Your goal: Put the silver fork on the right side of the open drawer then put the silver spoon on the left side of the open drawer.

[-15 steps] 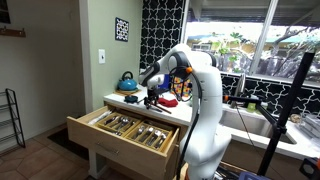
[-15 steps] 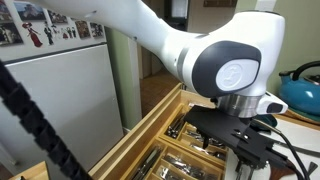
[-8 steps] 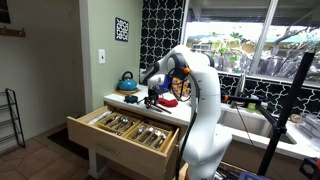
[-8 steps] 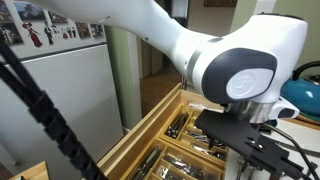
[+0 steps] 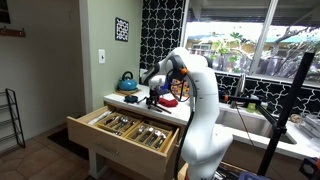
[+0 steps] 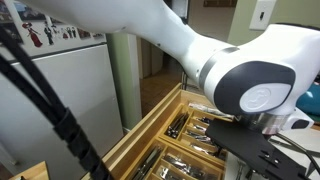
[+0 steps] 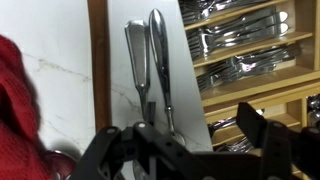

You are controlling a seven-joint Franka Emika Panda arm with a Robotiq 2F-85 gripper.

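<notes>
Two silver utensils lie side by side on the white countertop in the wrist view, a broad-handled one (image 7: 136,55) and a slimmer one (image 7: 158,60). Their heads are partly hidden behind my gripper, so I cannot tell fork from spoon. My gripper (image 7: 178,128) is open and empty, hovering over their lower ends. The open drawer (image 7: 252,92) lies to the right with cutlery in its compartments. In both exterior views the light-wood drawer (image 5: 120,138) (image 6: 150,128) stands pulled out below the counter. My gripper (image 5: 152,98) is over the counter behind it.
A red object (image 7: 14,100) (image 5: 170,100) lies on the counter beside the utensils. A blue kettle (image 5: 127,80) stands at the back of the counter. A white fridge (image 6: 60,100) stands beside the drawer. A sink and a window are further along the counter.
The arm's wrist has shifted towards the right and lower in the close exterior view. The utensils and drawer have not moved.
</notes>
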